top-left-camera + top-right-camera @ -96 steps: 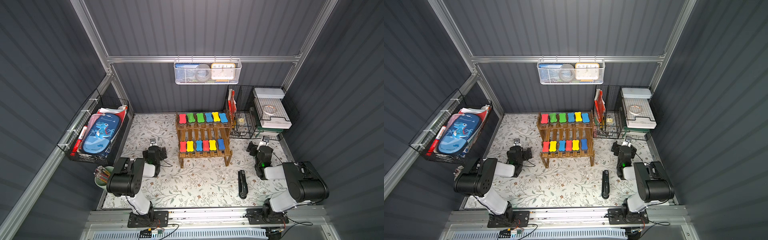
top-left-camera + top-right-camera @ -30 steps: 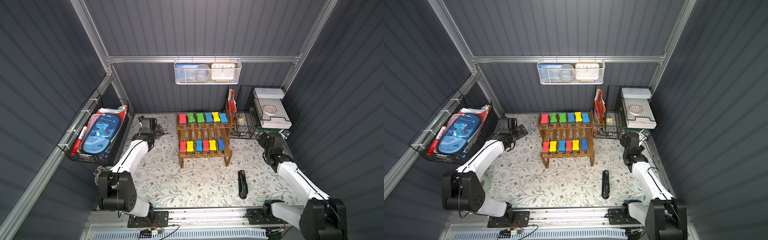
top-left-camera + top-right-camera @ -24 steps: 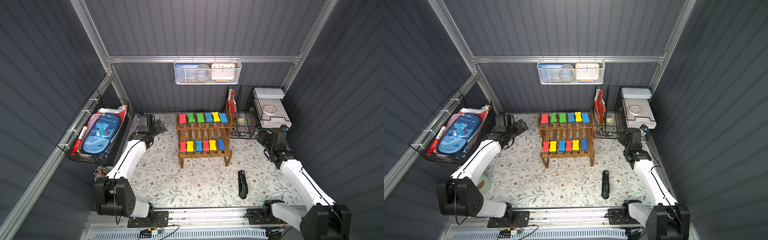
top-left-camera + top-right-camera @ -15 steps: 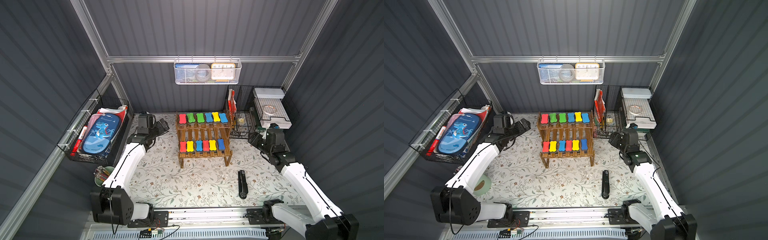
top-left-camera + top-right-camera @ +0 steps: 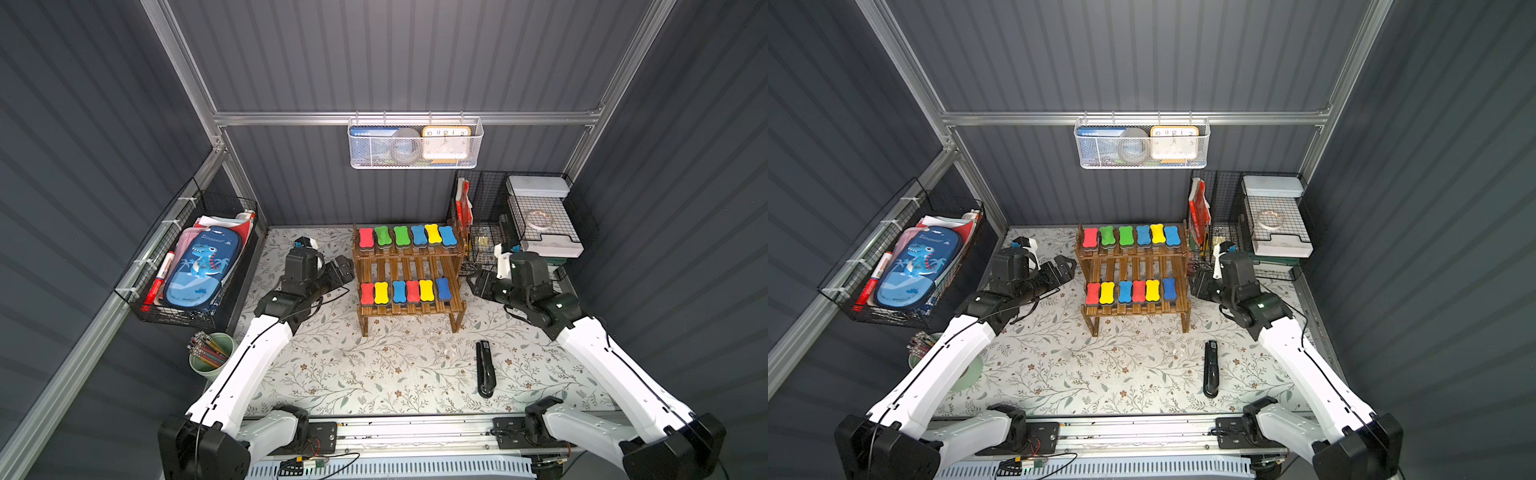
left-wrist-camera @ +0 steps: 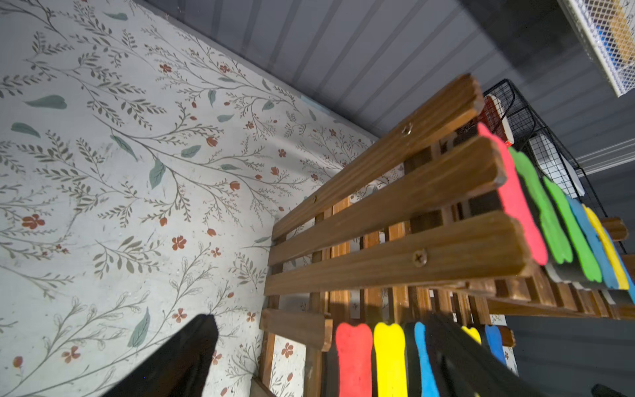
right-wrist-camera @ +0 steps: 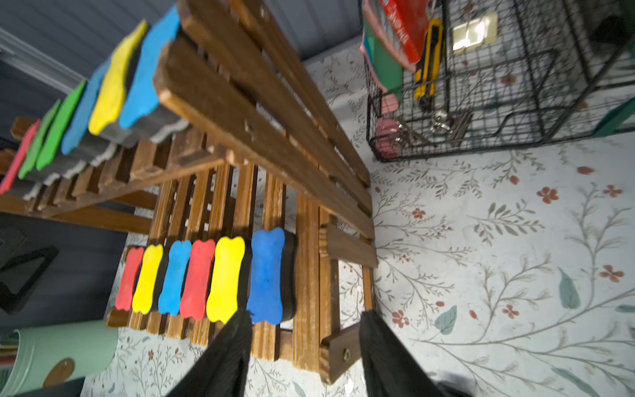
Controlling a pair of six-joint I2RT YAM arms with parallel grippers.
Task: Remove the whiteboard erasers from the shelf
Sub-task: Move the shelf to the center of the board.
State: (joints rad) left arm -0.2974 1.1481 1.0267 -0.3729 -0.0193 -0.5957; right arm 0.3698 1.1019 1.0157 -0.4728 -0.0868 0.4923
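Erasers [image 5: 407, 291] lengthwise front-to-back, apparently parallel

"Dinosaur" printed in pale letters on the blue pencil case [image 5: 202, 268] in the black wire basket [image 5: 174, 312]. Numerals 10, 11, 12, 1, 2 on the clock [image 5: 445, 142] in the white mesh basket [image 5: 374, 156]. Lettering on the red packet [image 5: 1198, 212] too small to read.

Shelf [image 5: 409, 266] brown stained wood slats. Upper-tier erasers [image 5: 401, 235], from the shelf's left end: red, green, green, blue, yellow, blue. Lower-tier erasers [image 5: 399, 291], same order: red, yellow, blue, red, yellow, blue. All dark grey felt underneath. Counter [image 5: 374, 365] under the shelf off-white, printed with grey-green leaf sprigs and small rust-red flowers. Stapler [image 5: 485, 370] in front of the shelf plain black.
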